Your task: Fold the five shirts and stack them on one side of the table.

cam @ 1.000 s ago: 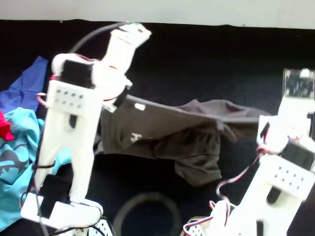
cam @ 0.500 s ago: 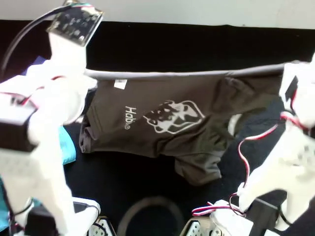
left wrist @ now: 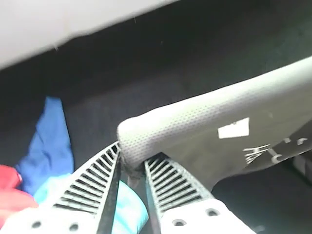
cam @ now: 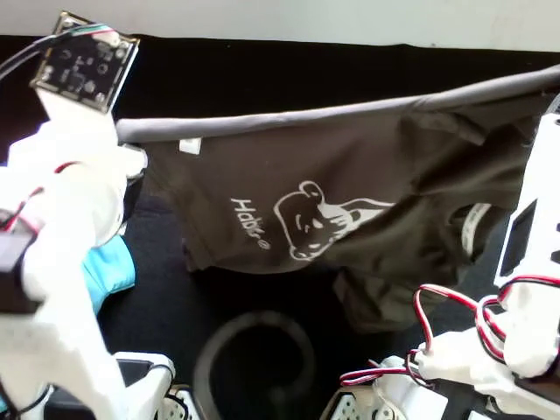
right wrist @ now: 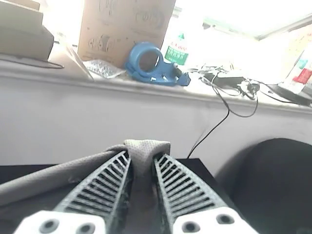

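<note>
Shirt [cam: 367, 166], brown with bear print [cam: 319, 219], taut edge pinched by left fingers [left wrist: 175, 187], right fingers [right wrist: 100, 183]

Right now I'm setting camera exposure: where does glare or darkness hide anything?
Right wrist view: bright backlight washes out the background beyond the blue dispenser, though the right tool on the dark shirt reads fine. High view: the black table swallows shadows. Left wrist view: evenly lit.

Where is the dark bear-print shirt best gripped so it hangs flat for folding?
Grip the dark shirt at the two end corners of its top edge, coming in from the outer side of each. That edge runs taut between the arms and the body hangs spread below it. The left pincer and right pincer are shut on those corners, which looks sound.
</note>
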Robot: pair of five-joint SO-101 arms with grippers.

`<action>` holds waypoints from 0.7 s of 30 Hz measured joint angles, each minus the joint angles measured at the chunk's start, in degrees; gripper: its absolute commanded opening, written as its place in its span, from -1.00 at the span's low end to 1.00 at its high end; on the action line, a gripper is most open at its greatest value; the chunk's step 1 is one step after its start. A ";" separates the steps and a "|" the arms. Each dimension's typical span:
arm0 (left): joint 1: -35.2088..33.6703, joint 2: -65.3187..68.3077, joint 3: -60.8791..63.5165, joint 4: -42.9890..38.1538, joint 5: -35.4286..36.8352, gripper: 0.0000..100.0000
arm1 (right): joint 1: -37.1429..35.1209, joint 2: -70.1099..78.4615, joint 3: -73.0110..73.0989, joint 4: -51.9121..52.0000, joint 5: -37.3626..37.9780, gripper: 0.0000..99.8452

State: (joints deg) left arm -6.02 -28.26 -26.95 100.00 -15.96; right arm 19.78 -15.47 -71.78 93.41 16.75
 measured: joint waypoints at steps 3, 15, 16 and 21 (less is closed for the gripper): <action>-1.76 0.35 2.02 -4.75 0.00 -0.98 | 0.00 0.70 -0.09 -2.37 0.00 -0.99; -2.55 0.35 -13.63 -6.59 0.00 -0.98 | 0.00 0.62 -0.53 -8.35 0.00 -0.99; -2.55 0.35 -15.30 -5.71 0.00 -0.98 | 0.00 0.26 -0.62 -8.35 0.00 -0.99; -2.73 0.35 -21.89 -0.62 0.00 -0.98 | -0.35 -4.13 -0.62 -7.56 0.00 -0.99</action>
State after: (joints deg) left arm -8.75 -27.91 -48.84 99.38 -15.96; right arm 19.43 -19.60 -72.40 85.85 16.75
